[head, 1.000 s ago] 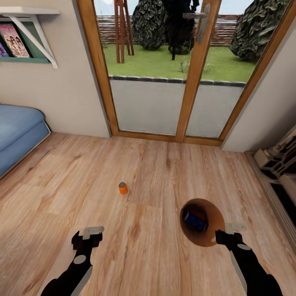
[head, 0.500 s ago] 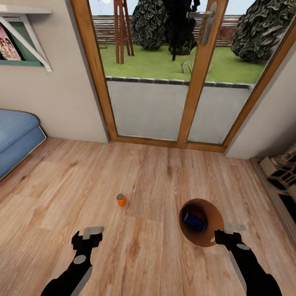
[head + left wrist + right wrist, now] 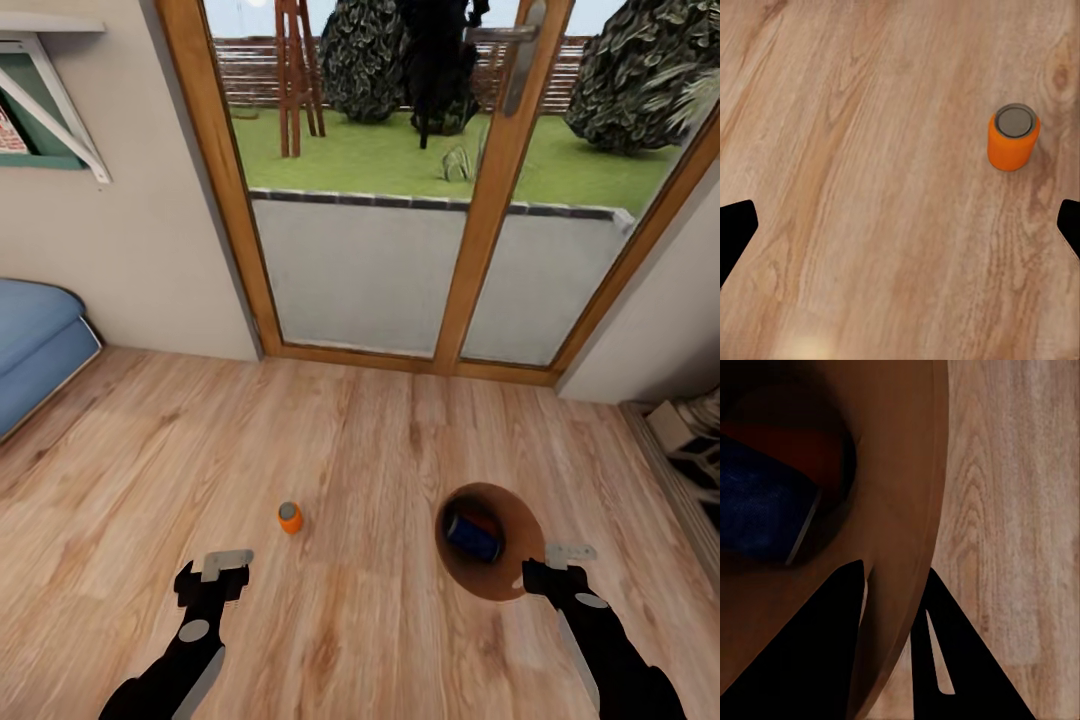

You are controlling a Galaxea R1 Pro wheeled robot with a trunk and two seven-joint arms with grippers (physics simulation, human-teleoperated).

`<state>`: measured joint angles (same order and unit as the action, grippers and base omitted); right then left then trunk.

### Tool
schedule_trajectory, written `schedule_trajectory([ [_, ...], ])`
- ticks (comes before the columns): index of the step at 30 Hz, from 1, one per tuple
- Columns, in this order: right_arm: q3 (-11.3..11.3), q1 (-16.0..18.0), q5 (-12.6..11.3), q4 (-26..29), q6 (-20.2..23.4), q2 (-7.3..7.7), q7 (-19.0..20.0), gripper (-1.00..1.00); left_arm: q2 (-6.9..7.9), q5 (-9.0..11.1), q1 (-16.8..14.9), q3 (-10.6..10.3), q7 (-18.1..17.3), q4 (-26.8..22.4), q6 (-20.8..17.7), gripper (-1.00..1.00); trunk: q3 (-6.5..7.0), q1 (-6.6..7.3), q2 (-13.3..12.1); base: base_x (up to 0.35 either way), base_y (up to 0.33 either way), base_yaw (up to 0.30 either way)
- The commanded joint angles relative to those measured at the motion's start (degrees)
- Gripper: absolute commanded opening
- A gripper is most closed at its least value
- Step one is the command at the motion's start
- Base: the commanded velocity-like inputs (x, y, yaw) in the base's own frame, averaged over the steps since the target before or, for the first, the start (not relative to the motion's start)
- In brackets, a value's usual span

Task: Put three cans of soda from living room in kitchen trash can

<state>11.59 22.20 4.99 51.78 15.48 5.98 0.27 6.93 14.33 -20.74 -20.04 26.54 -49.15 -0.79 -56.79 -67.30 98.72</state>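
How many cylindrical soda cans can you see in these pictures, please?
3: an upright orange soda can on the plank floor, and a dark blue can and a dark red can inside the round bin; more may be hidden there.

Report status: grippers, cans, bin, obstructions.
Left gripper open, empty, short of upright orange can on floor. Right gripper shut on trash can rim; blue and red cans inside. Nothing blocking the orange can.

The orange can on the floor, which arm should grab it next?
Left. The left gripper is open and empty, just short of the upright orange can. The right gripper is clamped on the bin rim, with the blue and red cans inside.
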Motion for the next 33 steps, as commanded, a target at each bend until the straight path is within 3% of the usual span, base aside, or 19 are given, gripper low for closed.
schedule_trajectory([
  [1, 0.0, 0.03, -0.16, 0.08, -0.01, 0.0, 0.26, -1.0, 0.0, 0.0, 0.0, 0.0, 0.0, 0.04, 0.0, 1.0, 0.01, 0.0, 0.0, 0.31, 0.0, 0.0],
  [14, -0.03, 0.03, -0.16, 0.01, -0.01, 0.0, 0.18, -1.0, -0.22, -0.06, -0.06, -0.16, -0.22, 0.04, -0.66, 1.0, 0.01, 0.0, 0.0, 0.263, 0.0, 0.0],
  [17, -0.01, 0.03, -0.16, -0.05, -0.01, 0.0, 0.2, -1.0, -1.28, -0.13, -0.17, -0.29, -0.39, -0.3, -2.11, 1.0, 0.01, 0.0, 0.0, 0.217, 0.0, 0.0],
  [18, 0.0, 0.03, -0.16, -0.07, -0.01, 0.03, 0.22, -1.0, -2.38, -0.15, -0.27, -0.37, -0.44, -0.43, -4.1, 1.0, 0.01, 0.0, 0.0, 0.221, 0.0, 0.0],
  [19, -0.01, 0.03, -0.16, -0.08, -0.01, 0.04, 0.24, -1.0, -4.13, -0.15, -0.59, -0.49, -0.48, -0.57, -8.48, 1.0, 0.01, 0.0, 0.0, 0.238, 0.0, 0.0],
  [22, -0.07, 0.03, -0.16, -0.05, -0.01, 0.02, 0.26, -1.0, -5.42, -0.03, -1.18, -0.5, -0.55, -1.16, -13.77, 1.0, 0.01, 0.0, 0.0, 0.244, 0.0, 0.0],
  [23, -0.16, 0.03, -0.15, -0.03, -0.01, 0.01, 0.29, -1.0, -6.19, 0.08, -2.23, -0.46, -0.64, -2.06, -18.1, 1.0, 0.01, 0.0, 0.0, 0.24, 0.0, 0.0],
  [25, -0.66, 0.03, -0.16, -0.01, 0.02, 0.0, 0.27, -1.0, -8.77, 0.92, -6.38, -0.26, -1.66, -4.22, -34.54, 1.0, 0.01, 0.0, 0.0, 0.223, 0.0, 0.0],
  [28, -0.83, 0.03, -0.16, -0.02, 0.05, 0.0, 0.26, -1.0, -11.23, 4.01, -11.06, -0.14, -2.5, -5.73, -48.87, 1.0, 0.01, 0.0, 0.0, 0.186, 0.0, 0.0],
  [30, -0.89, 0.03, -0.16, -0.05, 0.07, 0.0, 0.26, -1.0, -11.66, 5.21, -13.44, 0.07, -2.58, -7.33, -54.17, 1.0, 0.01, 0.0, 0.0, 0.154, 0.0, 0.0],
  [33, -0.93, 0.03, -0.17, -0.08, 0.07, 0.0, 0.26, -1.0, -11.97, 6.07, -16.8, 0.41, -2.61, -9.1, -58.49, 1.0, 0.01, 0.0, 0.0, 0.132, 0.0, 0.0],
])
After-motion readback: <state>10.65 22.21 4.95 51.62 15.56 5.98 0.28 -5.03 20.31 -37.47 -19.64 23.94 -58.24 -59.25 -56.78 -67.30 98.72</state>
